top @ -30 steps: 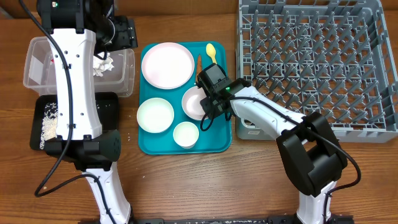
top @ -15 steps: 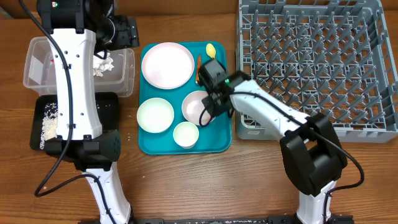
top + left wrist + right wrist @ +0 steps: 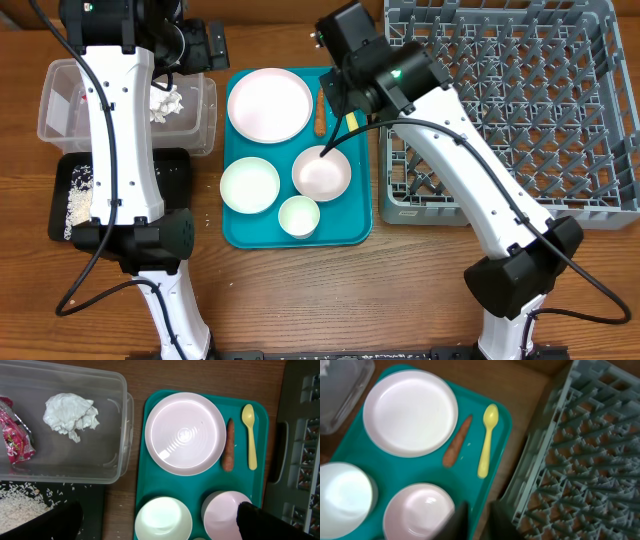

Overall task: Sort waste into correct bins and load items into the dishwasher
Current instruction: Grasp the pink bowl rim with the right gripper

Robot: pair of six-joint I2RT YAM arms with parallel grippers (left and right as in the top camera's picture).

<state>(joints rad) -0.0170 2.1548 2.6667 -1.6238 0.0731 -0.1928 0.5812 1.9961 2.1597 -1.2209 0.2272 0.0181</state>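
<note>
On the teal tray (image 3: 350, 225) sit the white-pink plate (image 3: 270, 104), two white bowls (image 3: 249, 185) (image 3: 322, 172), the small cup (image 3: 299, 216), the carrot piece (image 3: 457, 442) and the yellow spoon (image 3: 487, 440). The clear tub (image 3: 65, 462) holds the white napkin (image 3: 70, 412) and the red wrapper (image 3: 17, 440). The black tray (image 3: 170, 170) holds rice (image 3: 78, 195). No brown lump shows. My left gripper (image 3: 160, 510) is wide open and empty, high above the clear tub. My right gripper (image 3: 480, 520) is nearly closed and empty, above the tray's right edge beside the pinkish bowl (image 3: 420, 510).
The grey dish rack (image 3: 500, 100) fills the right side, close against the teal tray. The right arm reaches over the tray's back right corner. The left arm's column stands over the tub and black tray.
My right gripper has risen from the pinkish bowl and swung toward the back; the bowl stays on the tray. The left arm has not moved.
</note>
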